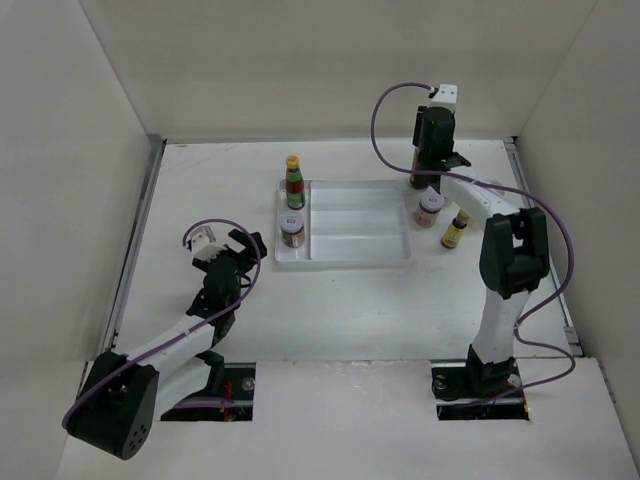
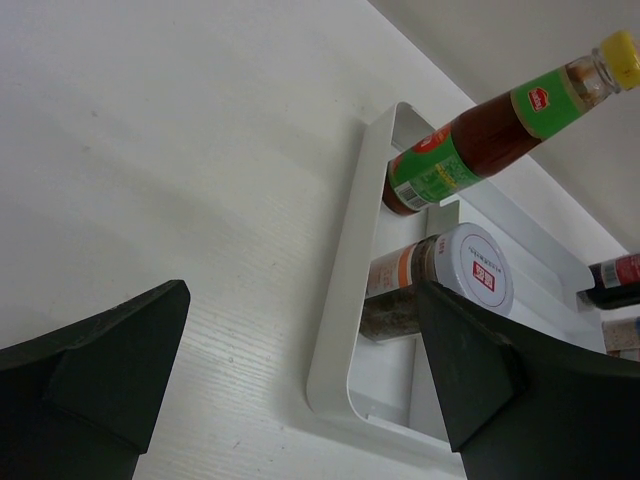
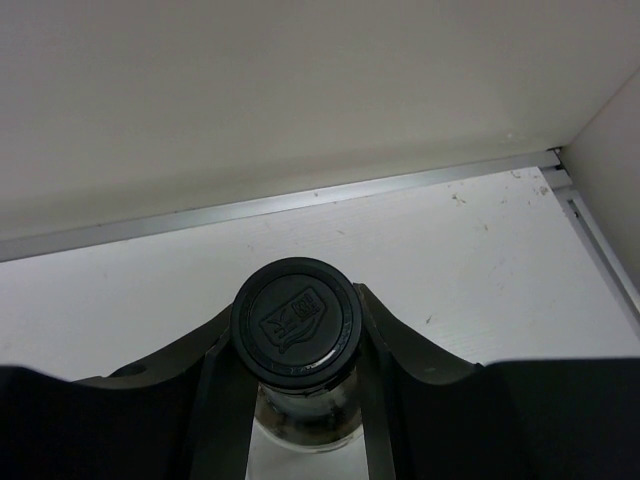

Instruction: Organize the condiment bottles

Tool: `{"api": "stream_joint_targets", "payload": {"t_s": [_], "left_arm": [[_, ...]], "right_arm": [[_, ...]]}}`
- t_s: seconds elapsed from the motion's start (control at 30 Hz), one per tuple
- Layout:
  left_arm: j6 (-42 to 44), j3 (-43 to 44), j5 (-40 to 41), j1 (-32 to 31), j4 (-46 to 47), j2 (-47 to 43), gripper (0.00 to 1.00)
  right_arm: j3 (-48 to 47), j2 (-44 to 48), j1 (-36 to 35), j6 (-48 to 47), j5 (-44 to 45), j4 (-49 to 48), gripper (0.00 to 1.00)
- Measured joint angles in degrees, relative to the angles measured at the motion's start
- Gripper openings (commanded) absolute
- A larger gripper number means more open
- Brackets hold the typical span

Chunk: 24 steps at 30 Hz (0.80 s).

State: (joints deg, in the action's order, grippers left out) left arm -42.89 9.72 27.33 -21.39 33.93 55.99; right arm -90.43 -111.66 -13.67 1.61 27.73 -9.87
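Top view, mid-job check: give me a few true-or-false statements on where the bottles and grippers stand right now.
1. The sauce bottle and a jar stand in the left-end compartment of the tray. True.
2. The left gripper holds a jar. False: it is open and holds nothing, on the near left side of the tray.
3. The right gripper is shut on the black-capped bottle. True.
4. The small yellow-capped bottle is in the tray. False: it stands on the table, to the right of the tray.
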Motion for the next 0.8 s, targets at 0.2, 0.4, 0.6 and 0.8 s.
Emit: {"api": "stream_joint_targets", "payload": {"t_s": [0.2, 0.4, 0.6, 0.8], "left_arm": [[-0.2, 0.0, -0.8, 0.2, 0.2, 0.0, 1.00], [-0.6, 0.0, -1.4, 0.8, 0.2, 0.1, 1.00], [-1.0, 0.0, -2.3, 1.2, 0.5, 0.7, 1.00], [-1.1, 0.0, -2.8, 1.9, 0.6, 0.7, 1.00]], "right_arm": [[-2.1, 2.3, -4.4, -2.8, 0.5, 0.0, 0.27], [-2.1, 5.3, -14.1, -2.2, -1.2, -2.4, 0.27], [-5.2, 3.1, -21.3, 0.8, -6.2, -2.5, 0.28], [-7.7, -0.2, -22.2, 3.2, -7.9, -2.6, 0.29]]}}
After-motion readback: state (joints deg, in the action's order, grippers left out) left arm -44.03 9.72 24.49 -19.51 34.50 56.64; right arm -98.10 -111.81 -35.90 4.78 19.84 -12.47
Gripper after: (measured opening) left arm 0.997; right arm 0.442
